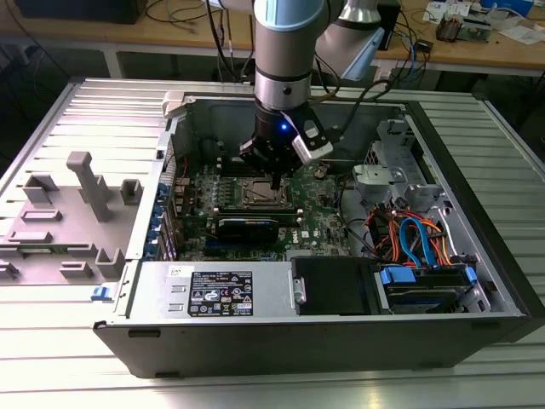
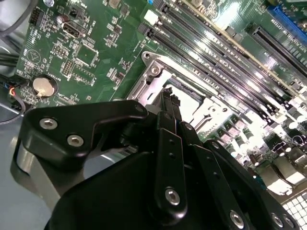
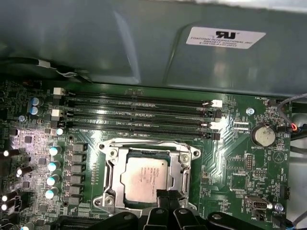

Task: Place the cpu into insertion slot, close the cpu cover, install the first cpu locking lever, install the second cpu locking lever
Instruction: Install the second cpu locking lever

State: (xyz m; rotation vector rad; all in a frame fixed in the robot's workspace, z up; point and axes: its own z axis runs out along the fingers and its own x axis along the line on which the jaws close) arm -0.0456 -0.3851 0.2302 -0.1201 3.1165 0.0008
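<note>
Open computer case (image 1: 477, 281) lies on its side on the ridged metal table (image 1: 502, 136), holding the green circuit board (image 1: 319, 217), a black drive bay and a bundle of orange and blue cables (image 1: 417, 239) toward the exterior view's right. The insertion slot (image 3: 146, 177) sits on the board just beside the long memory slots (image 3: 139, 115). The cpu (image 3: 144, 178) lies flat inside the insertion slot, silver top up, with fine print on it too small to read. The cpu cover (image 3: 184, 175) lies down around the cpu, its cut-out framing the chip. The tool (image 3: 165, 197) hangs directly over the right side of the insertion slot; its black fingertips (image 2: 169, 103) are drawn together, holding nothing, tips just at the cover's edge. A round coin battery (image 3: 263, 135) sits on the board well apart from the socket. A white label (image 3: 225, 37) is stuck on the case wall behind the memory slots, and another label (image 1: 220, 296) on the grey box at the case's near side.
</note>
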